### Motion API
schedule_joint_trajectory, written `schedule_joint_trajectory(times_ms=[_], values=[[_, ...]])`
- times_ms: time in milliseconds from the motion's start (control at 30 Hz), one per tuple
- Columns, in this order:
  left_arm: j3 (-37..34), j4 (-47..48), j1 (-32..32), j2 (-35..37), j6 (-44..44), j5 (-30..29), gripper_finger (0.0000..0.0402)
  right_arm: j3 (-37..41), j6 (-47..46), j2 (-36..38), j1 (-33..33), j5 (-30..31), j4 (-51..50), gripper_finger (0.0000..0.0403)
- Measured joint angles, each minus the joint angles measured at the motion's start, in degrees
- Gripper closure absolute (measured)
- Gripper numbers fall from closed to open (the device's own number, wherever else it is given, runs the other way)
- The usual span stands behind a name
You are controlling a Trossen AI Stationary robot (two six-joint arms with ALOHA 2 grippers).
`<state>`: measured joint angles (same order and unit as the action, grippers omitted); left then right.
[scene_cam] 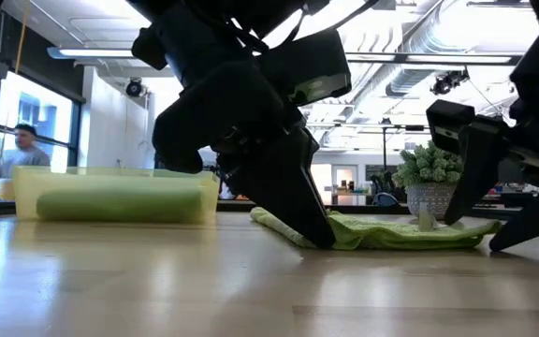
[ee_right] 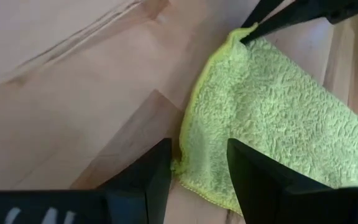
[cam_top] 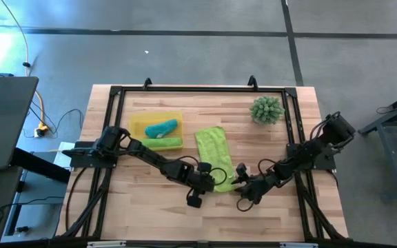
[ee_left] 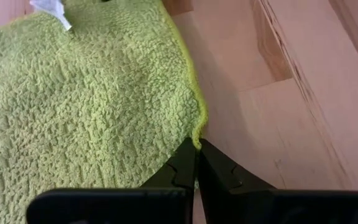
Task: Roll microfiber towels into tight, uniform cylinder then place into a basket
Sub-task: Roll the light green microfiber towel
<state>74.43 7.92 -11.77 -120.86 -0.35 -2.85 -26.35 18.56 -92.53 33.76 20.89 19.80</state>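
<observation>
Currently the left gripper point(ee_left: 196, 163) is seen clenched, its fingers pinched together on a near corner of the flat lime green towel point(cam_top: 214, 157). The right gripper point(ee_right: 197, 168) is held apart, its two fingers straddling the towel's other near corner; that corner lies between them but no pinch is seen. In the right wrist view the left gripper's tip point(ee_right: 248, 34) is seen on the far corner of the same edge.

Both arms are stretched low toward the middle of the table point(cam_top: 150, 213) from their own sides, grippers angled down to the towel's near edge, as seen in the high view: left gripper point(cam_top: 209, 180), right gripper point(cam_top: 243, 195). In the low view the fingers are shown touching down at the cloth point(scene_cam: 391, 231).

The towel is spread unrolled on the wood, just right of the basket point(cam_top: 138, 122), with a white tag point(ee_left: 51, 9) on its right side.

The basket is set at the table's left rear. Inside it a rolled lime green towel point(cam_top: 163, 143) is laid along the near wall, and a teal towel point(cam_top: 160, 128) is bunched behind it.

A spiky green plant point(cam_top: 267, 109) is placed at the right rear.
</observation>
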Motion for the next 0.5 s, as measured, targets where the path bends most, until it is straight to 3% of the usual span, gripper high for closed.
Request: schedule_joint_trajectory(times_ms=[500], values=[[0.0,-0.7,-2.2,0.0,3.6,-2.4,0.0401,-0.1,-0.6,0.1,-4.9,-7.6,-2.3,0.0269]])
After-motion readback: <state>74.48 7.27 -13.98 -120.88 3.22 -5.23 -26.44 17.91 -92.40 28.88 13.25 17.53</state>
